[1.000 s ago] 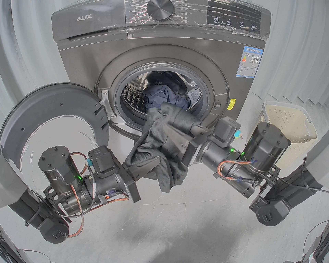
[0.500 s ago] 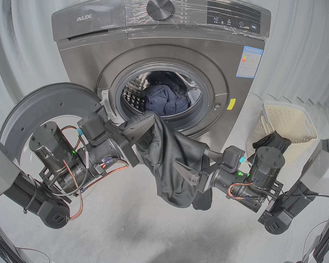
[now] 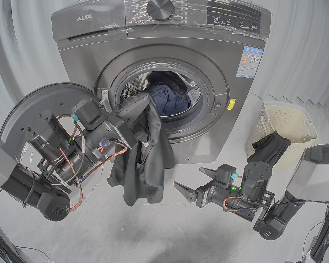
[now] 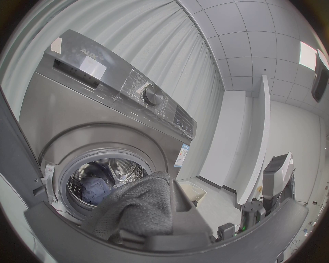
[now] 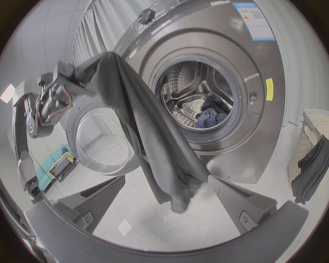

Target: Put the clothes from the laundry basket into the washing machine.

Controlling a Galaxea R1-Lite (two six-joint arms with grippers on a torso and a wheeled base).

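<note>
Dark-grey fabric garment [image 3: 147,154] hangs clamped in the left fingers [image 3: 132,111], just short of the loaded navy garment [image 3: 168,99]; empty right fingers [image 3: 185,190] gape; a black garment [image 3: 270,149] waits on the cream plastic basket [image 3: 298,116].

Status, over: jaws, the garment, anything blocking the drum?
Left gripper shut on grey garment at the drum mouth, cloth hanging outside. Right gripper open, low, empty. Door open, mouth unblocked; black garment over basket rim.

The dark grey front-loading washing machine [image 3: 102,58] has a satin metal front, wrinkled glossy plastic film [image 3: 192,10] over its panel and a shiny perforated steel drum [image 3: 136,98]. A matt dark grey knit cloth garment [image 3: 150,157] hangs before it. The cream perforated plastic laundry basket [image 3: 291,123] beside it looks smooth.
</note>
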